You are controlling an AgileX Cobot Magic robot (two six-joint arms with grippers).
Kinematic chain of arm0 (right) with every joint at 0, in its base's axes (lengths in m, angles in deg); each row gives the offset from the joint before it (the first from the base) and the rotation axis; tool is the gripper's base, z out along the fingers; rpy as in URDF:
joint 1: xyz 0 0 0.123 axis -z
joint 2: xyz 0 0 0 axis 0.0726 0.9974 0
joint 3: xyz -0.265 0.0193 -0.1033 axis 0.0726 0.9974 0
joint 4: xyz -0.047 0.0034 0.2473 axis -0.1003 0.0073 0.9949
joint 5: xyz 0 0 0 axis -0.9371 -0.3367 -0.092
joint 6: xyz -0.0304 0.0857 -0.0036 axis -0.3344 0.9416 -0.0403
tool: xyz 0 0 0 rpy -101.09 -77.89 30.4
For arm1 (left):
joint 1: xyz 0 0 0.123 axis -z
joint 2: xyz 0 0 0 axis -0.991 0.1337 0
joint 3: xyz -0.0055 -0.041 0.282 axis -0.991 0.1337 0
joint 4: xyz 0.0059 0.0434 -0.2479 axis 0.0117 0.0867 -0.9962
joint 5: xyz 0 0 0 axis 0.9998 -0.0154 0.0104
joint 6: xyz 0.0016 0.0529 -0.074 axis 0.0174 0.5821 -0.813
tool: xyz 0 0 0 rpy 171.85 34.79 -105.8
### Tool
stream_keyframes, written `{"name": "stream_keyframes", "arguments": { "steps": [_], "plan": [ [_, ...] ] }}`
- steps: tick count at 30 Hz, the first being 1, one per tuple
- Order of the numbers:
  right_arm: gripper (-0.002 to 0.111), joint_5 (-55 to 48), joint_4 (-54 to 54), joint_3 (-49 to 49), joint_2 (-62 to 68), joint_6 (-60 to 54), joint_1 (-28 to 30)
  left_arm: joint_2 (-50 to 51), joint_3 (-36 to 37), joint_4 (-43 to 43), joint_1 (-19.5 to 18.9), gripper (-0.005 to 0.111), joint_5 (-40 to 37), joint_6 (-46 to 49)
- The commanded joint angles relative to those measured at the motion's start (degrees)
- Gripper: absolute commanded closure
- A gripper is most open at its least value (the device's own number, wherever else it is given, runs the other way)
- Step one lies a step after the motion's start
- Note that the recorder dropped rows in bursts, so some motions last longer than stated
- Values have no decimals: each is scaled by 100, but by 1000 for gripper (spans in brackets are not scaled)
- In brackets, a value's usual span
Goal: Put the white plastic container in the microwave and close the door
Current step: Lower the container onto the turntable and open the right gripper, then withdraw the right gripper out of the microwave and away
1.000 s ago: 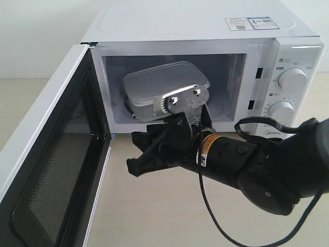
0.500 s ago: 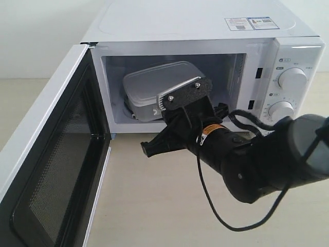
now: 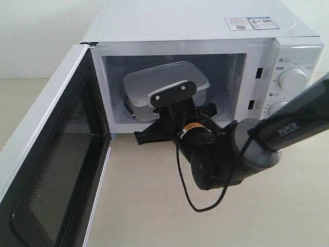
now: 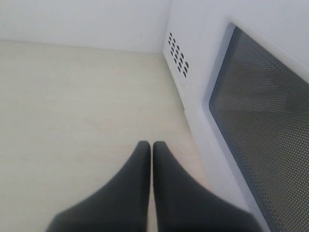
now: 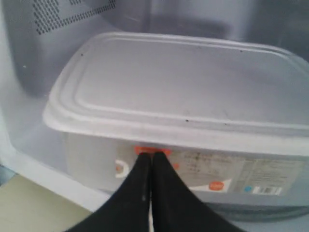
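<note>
From outside, the large white box-shaped microwave [image 3: 195, 23] stands on a pale beige tabletop [image 3: 144, 206]. Its white door [image 3: 51, 170], with black perforated mesh on the inner face, is swung wide open. The rectangular white translucent plastic container [image 3: 154, 82] with a flat rimmed lid sits inside the microwave's cavity. The black right arm [image 3: 231, 154] reaches to the mouth of that cavity, and its wrist blocks the container's near side. Two round white dials [image 3: 292, 78] are on the microwave's front panel, and a small printed sticker [image 3: 251, 23] lies on its top. In the left wrist view, the left gripper [image 4: 151, 145] has its two dark fingers pressed together with nothing between them. It hovers over the tabletop beside the microwave door's dark perforated window [image 4: 265, 116], near a cluster of vent holes [image 4: 177, 55]. In the right wrist view, the right gripper [image 5: 151, 157] is likewise pinched closed and empty. Its tips are at the container's labelled side [image 5: 203, 169]; whether they touch it cannot be told.
</note>
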State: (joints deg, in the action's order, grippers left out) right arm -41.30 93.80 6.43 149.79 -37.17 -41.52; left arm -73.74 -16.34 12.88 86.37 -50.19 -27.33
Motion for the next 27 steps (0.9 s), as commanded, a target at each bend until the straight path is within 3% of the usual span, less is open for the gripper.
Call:
{"name": "stream_keyframes", "arguments": {
  "steps": [1,7,13,27],
  "plan": [
    [108,73,67,-470,252,-116,29,-12,23,-4,-20,103,29,27],
    [108,165,435,-830,272,-370,29,-12,23,-4,-20,103,29,27],
    [108,294,1271,-593,89,-342,-176,-12,23,-4,-20,103,29,27],
    [108,330,1604,1419,-1700,-841,-1042,-12,23,-4,-20,103,29,27]
  ]
}}
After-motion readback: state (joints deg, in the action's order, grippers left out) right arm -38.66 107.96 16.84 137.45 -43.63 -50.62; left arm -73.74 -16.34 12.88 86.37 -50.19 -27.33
